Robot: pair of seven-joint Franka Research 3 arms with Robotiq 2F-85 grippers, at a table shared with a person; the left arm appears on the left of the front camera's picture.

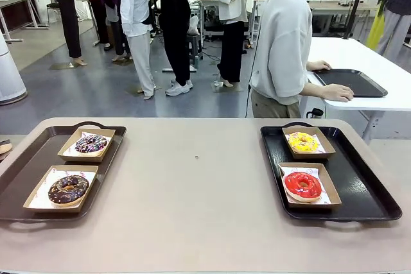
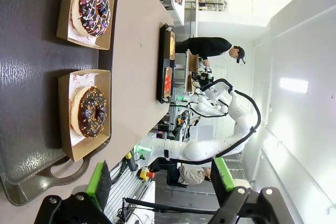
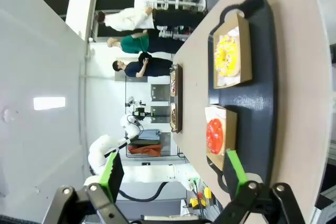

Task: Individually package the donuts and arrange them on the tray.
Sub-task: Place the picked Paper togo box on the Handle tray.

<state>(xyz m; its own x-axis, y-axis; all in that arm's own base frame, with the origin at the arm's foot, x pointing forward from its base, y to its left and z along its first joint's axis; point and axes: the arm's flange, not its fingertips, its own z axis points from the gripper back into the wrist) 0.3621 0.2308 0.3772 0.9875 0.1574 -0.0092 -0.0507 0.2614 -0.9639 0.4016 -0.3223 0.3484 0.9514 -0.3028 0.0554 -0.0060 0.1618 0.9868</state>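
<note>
Four donuts each lie in an open brown box. On the left tray [image 1: 26, 171] are the chocolate donut with coloured sprinkles [image 1: 91, 144] and the dark chocolate donut [image 1: 68, 188]. On the right tray [image 1: 359, 184] are the yellow donut [image 1: 302, 141] and the glossy red donut [image 1: 302, 185]. My left gripper [image 2: 160, 179] is open and hangs off the tray's end, apart from the dark chocolate donut [image 2: 89, 112] and the sprinkled one [image 2: 90, 10]. My right gripper [image 3: 173, 174] is open, off the near end of its tray [image 3: 257, 98], short of the red donut [image 3: 214, 136] and the yellow donut [image 3: 227, 56].
A person [image 1: 282, 43] stands at the far side, turned away, with hands on a black tray [image 1: 350, 83] on a white table behind. Bare tan tabletop [image 1: 196, 178] lies between the two trays. Several people stand farther back.
</note>
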